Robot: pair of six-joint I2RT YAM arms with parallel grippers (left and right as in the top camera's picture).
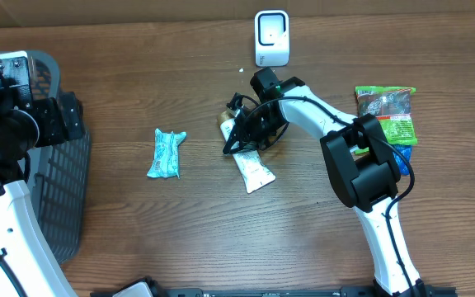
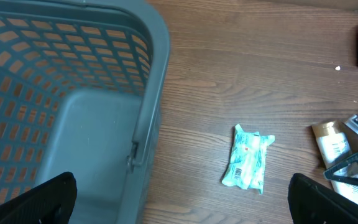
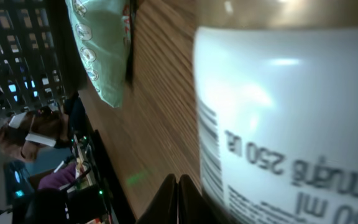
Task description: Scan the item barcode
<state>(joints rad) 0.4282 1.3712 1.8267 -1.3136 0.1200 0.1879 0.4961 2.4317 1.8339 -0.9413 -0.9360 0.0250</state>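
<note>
A white bottle (image 1: pixel 256 172) with a gold cap lies on the wooden table, below the white scanner (image 1: pixel 271 37). Its label and barcode (image 3: pixel 209 149) fill the right half of the right wrist view. My right gripper (image 3: pixel 178 200) is shut with nothing between its fingers, and its tips rest just beside the bottle's left side (image 1: pixel 228 148). My left gripper (image 2: pixel 182 208) stands wide open over the rim of the grey basket (image 2: pixel 148 93), holding nothing. In the left wrist view the bottle (image 2: pixel 332 144) shows at the right edge.
A teal packet (image 1: pixel 166 153) lies between the basket (image 1: pixel 60 190) and the bottle, also seen as the teal packet (image 2: pixel 248 157) from the left wrist. Green snack packets (image 1: pixel 388 115) lie at the right, behind the right arm.
</note>
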